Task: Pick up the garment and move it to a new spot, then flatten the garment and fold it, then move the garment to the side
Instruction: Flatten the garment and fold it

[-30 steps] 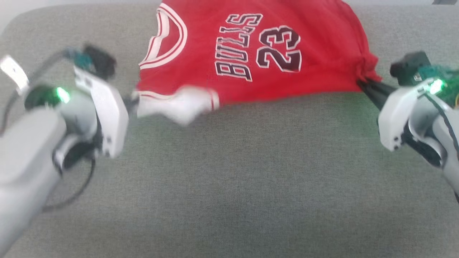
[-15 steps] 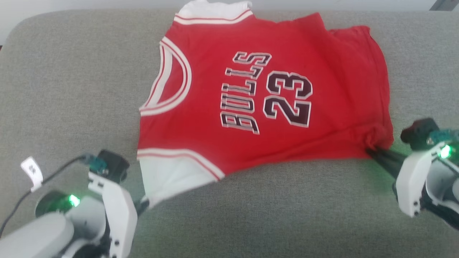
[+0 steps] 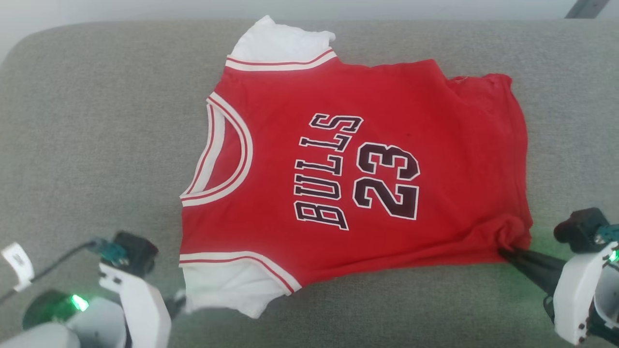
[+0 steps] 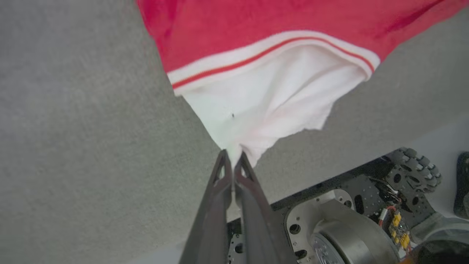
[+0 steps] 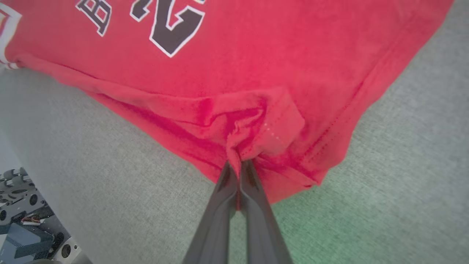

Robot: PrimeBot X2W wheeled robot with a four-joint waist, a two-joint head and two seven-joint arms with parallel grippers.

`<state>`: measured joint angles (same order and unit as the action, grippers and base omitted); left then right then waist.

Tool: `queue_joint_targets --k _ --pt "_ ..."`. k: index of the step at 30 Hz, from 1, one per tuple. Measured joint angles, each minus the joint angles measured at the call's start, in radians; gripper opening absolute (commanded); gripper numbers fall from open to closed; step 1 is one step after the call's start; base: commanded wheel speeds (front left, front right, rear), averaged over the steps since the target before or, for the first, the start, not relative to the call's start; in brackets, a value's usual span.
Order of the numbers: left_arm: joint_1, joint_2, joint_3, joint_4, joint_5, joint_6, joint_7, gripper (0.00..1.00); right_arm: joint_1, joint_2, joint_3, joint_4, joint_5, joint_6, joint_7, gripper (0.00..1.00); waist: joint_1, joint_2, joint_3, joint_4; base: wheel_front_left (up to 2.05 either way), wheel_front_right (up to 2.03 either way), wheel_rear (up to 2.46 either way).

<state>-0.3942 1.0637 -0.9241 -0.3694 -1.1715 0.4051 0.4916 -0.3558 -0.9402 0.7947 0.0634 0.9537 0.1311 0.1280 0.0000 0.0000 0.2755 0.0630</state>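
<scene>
Red jersey-style T-shirt (image 3: 449,145) with white sleeves, spread lettering-up on a grey fabric cushion (image 3: 96,121) — left gripper (image 4: 231,157) pinching a white sleeve, right gripper (image 5: 240,165) pinching the hem corner.

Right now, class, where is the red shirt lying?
In the head view the shirt lies spread in the middle of the grey cushion, its near white sleeve pinched by the left pincer and its near hem corner by the right pincer.

The garment (image 3: 338,169) lies flat on the padded surface (image 3: 96,121), collar left, hem right. One sleeve points far, the near sleeve (image 3: 227,290) points near. The left gripper (image 3: 183,303) meets the near sleeve at near left. The right gripper (image 3: 505,251) meets the near-right hem corner (image 3: 517,232).
</scene>
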Motion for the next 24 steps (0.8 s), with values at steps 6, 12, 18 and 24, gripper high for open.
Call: queue_joint_targets --k 6,12,18,24 --pt "-0.109 0.057 0.055 -0.031 0.077 -0.008 -0.008 0.0 0.007 0.034 -0.082 0.0 -0.012 0.0 -0.024 0.0 0.0 0.0 -0.005 -0.028 0.0 0.0 0.0" --pt "-0.297 0.023 0.085 0.07 0.166 -0.12 0.031 0.0 -0.03 0.121 -0.187 0.044 -0.072 0.0 -0.013 0.0 0.0 0.0 0.01 -0.063 0.0 0.0 0.0" --pt "-0.474 -0.095 0.067 0.278 0.241 -0.254 0.058 0.0 -0.105 0.207 -0.238 0.105 -0.148 0.0 0.035 0.0 0.0 0.0 0.041 -0.086 0.0 0.0 0.0" --pt "-0.598 -0.224 0.031 0.533 0.268 -0.372 0.07 0.0 -0.194 0.303 -0.236 0.171 -0.21 0.0 0.081 0.0 0.0 0.0 0.085 -0.108 0.0 0.0 0.0"
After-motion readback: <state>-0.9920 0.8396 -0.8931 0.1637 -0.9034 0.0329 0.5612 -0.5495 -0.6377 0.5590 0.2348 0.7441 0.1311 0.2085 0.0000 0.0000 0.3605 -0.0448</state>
